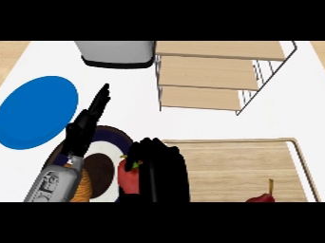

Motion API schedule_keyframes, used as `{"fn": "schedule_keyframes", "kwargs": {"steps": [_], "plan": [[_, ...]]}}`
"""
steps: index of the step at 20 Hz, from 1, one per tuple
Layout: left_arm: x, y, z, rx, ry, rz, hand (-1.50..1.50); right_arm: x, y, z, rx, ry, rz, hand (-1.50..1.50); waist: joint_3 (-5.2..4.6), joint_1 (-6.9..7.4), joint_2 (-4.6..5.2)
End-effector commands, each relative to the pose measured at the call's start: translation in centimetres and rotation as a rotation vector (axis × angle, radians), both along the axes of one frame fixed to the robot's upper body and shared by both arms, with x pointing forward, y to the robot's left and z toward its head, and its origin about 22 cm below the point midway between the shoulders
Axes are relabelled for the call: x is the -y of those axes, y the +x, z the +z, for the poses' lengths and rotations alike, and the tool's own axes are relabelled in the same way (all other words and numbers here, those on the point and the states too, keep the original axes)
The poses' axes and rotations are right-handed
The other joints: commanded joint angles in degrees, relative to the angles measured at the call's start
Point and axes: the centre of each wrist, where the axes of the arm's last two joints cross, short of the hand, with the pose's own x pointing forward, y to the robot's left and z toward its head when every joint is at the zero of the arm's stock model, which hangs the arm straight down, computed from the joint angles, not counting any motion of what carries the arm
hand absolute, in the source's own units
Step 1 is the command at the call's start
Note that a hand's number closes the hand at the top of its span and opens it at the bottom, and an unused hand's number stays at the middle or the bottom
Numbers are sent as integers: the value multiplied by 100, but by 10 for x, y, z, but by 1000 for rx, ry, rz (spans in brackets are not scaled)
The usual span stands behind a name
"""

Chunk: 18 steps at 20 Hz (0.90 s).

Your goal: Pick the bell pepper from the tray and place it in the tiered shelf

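Gripping the red bell pepper (129, 176) at the wooden tray's (291, 156) left edge, my right hand (158, 166) has its fingers curled round it. I judge next comes a carry up to the tiered shelf (207, 71) beyond the tray; my left hand (88, 121) rests straight-fingered left of the tray.
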Motion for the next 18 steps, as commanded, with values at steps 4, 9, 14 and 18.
{"fn": "schedule_keyframes", "kwargs": {"steps": [4, 9, 14, 18], "plan": [[-11, -5, -4, -6, 5, 32, 0, -6, 12, 47, 56, 90, -259, 150, -14, -103, -82], [-4, -2, -1, 10, 0, 45, 0, -5, 24, 76, 175, 96, -326, 150, -10, -196, -76], [-16, 1, 3, -8, 14, 43, 0, -5, 44, 104, 252, 26, -435, 150, -13, -211, -62], [-10, -1, 4, -5, 3, 23, 0, -7, 57, 127, 285, 48, -468, 150, -8, -127, -24]]}}
